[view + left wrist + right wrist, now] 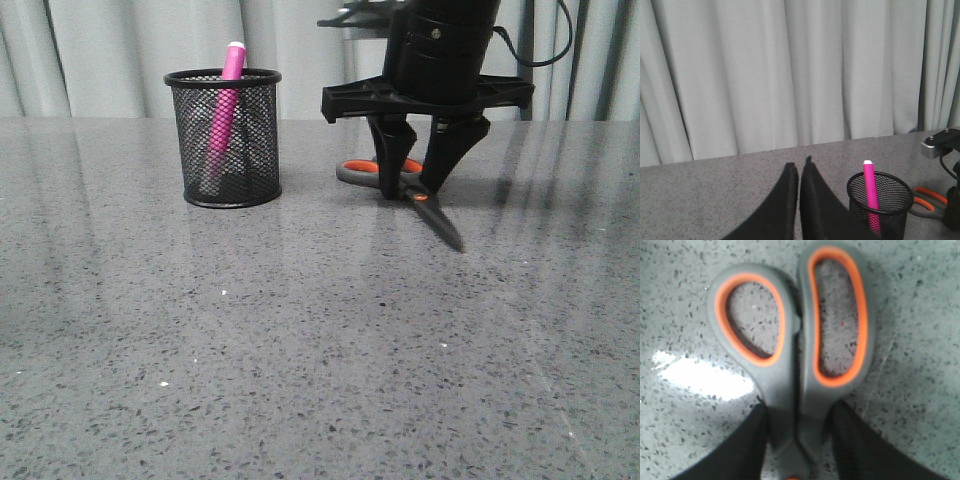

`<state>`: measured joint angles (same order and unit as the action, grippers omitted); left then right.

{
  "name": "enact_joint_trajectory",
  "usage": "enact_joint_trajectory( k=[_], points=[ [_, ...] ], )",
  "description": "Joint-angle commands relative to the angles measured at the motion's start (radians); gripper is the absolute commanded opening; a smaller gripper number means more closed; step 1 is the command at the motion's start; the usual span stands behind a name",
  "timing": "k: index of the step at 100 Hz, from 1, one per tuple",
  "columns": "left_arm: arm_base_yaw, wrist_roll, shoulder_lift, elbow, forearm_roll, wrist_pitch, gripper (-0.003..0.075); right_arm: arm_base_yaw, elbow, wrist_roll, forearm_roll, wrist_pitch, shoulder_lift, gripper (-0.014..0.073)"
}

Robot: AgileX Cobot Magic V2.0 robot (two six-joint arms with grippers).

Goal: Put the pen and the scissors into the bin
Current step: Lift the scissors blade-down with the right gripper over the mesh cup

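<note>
Flanking scissors (795, 355), fingers (740, 450) in front and right wrist views.

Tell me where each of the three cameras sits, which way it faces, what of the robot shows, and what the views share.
Front view: low over the table, facing forward toward the curtain; shows the right gripper astride the scissors.
Left wrist view: on the left arm, raised, facing the curtain; shows the left gripper, its fingers together, left of the bin holding the pen.
Right wrist view: on the right arm, looking down close at the scissors' handles, with fingers either side.
Shared: scissors appear in all three; bin and pen in front and left wrist.
</note>
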<state>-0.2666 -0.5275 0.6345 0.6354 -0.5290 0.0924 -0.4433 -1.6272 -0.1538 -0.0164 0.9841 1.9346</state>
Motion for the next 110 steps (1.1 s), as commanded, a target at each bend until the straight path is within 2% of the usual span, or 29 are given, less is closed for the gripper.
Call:
enact_joint_trajectory(
  k=[1,21,48,60,85,110],
  points=[
    [0.002,0.006,-0.002,0.028,-0.013,-0.072,-0.0022,0.003,-0.026,0.001,-0.016,-0.031,-0.043,0.0142],
    [0.002,0.006,-0.002,0.028,-0.013,-0.072,-0.0022,0.003,-0.026,0.003,-0.047,-0.031,-0.043,-0.0074],
    [0.002,0.006,-0.002,0.028,-0.013,-0.074,-0.0022,0.003,0.002,0.003,-0.05,-0.129,-0.137,-0.0075],
    [0.002,0.006,-0.002,0.028,-0.013,-0.078,-0.0022,0.003,0.117,0.001,-0.048,-0.301,-0.237,-0.0075],
    [0.002,0.006,-0.002,0.028,-0.013,-0.078,-0.0022,0.003,0.425,0.001,0.016,-0.864,-0.457,-0.0075],
    [0.002,0.006,-0.002,0.028,-0.013,-0.078,-0.0022,-0.058,0.476,0.001,0.059,-1.192,-0.47,-0.0076]
  ],
)
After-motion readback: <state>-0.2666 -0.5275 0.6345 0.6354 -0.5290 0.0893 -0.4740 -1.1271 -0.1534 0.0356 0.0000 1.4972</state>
